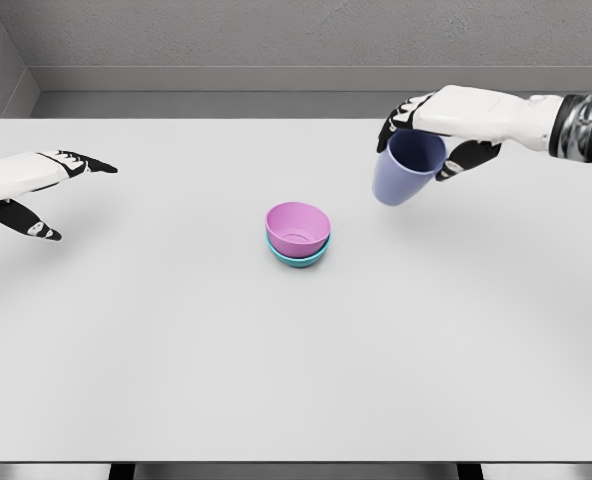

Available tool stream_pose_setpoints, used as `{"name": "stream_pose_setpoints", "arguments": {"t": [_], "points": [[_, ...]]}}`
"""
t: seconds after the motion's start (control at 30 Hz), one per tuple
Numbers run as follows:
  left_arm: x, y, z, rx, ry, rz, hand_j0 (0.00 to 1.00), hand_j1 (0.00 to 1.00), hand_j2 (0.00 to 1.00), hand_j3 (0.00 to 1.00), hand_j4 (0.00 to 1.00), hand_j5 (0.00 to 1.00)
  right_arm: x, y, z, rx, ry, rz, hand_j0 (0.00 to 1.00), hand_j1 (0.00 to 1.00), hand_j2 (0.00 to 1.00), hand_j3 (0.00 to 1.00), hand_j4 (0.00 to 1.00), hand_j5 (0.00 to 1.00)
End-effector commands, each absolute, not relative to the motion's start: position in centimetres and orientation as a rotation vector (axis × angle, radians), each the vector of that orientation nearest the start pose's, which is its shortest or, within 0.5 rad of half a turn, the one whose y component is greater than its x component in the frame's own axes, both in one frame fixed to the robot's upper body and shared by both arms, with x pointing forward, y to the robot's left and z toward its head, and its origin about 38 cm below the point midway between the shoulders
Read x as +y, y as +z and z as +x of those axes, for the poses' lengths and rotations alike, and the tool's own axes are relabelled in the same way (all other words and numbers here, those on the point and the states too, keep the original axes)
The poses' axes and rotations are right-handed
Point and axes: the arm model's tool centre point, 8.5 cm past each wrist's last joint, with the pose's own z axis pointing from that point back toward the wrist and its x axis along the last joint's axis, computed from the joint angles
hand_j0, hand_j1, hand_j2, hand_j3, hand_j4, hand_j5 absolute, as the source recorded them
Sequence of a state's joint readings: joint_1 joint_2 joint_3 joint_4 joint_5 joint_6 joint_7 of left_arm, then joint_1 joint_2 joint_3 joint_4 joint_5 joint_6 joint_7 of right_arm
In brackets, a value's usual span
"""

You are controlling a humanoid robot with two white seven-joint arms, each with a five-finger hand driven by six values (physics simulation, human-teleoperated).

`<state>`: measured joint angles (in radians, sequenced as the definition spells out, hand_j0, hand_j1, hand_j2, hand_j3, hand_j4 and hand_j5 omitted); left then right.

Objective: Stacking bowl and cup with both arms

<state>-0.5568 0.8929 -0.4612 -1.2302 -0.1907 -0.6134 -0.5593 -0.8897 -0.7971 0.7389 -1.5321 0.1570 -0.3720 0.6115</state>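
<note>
I see the right robot hand [428, 135] gripping the blue cup [407, 167] aloft, tilted, up and right of the pink bowl [298, 227] nested in a teal bowl [298, 256]; the left robot hand [38, 190] hangs open far left. Released tilted, the cup may tip off.

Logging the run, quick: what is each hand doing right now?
Left hand: open, fingers spread, holding nothing, over the table's left edge.
Right hand: closed on the blue-purple cup, held tilted above the table.
</note>
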Motion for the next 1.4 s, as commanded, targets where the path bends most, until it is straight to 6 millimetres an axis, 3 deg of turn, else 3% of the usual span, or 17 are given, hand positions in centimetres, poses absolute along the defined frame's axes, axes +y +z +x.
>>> {"name": "stream_pose_setpoints", "arguments": {"t": [0.0,0.4,0.77,1.1,1.37], "points": [[40.8,21.2,43.6,-1.363,-1.734,0.38,1.0,1.0,1.0,1.0,1.0,1.0,-23.7,30.3,45.5,-1.558,2.001,-0.326,0.6,0.6,0.6,0.6,0.6,0.6],[40.8,21.2,43.6,-1.361,-1.734,0.381,1.0,1.0,1.0,1.0,1.0,1.0,-20.4,31.2,44.5,-1.646,2.041,-0.281,0.6,0.6,0.6,0.6,0.6,0.6],[40.8,21.2,43.6,-1.361,-1.734,0.381,1.0,1.0,1.0,1.0,1.0,1.0,-17.4,30.6,43.9,-1.699,2.065,-0.201,0.6,0.6,0.6,0.6,0.6,0.6],[40.8,21.2,43.6,-1.361,-1.734,0.381,1.0,1.0,1.0,1.0,1.0,1.0,-16.5,29.7,43.7,-1.69,2.08,-0.165,0.61,0.61,0.61,0.61,0.61,0.61],[40.9,21.2,43.6,-1.359,-1.733,0.382,1.0,1.0,1.0,1.0,1.0,1.0,-16.6,28.7,44.9,-1.652,2.052,-0.161,0.61,0.61,0.61,0.61,0.61,0.61]]}}
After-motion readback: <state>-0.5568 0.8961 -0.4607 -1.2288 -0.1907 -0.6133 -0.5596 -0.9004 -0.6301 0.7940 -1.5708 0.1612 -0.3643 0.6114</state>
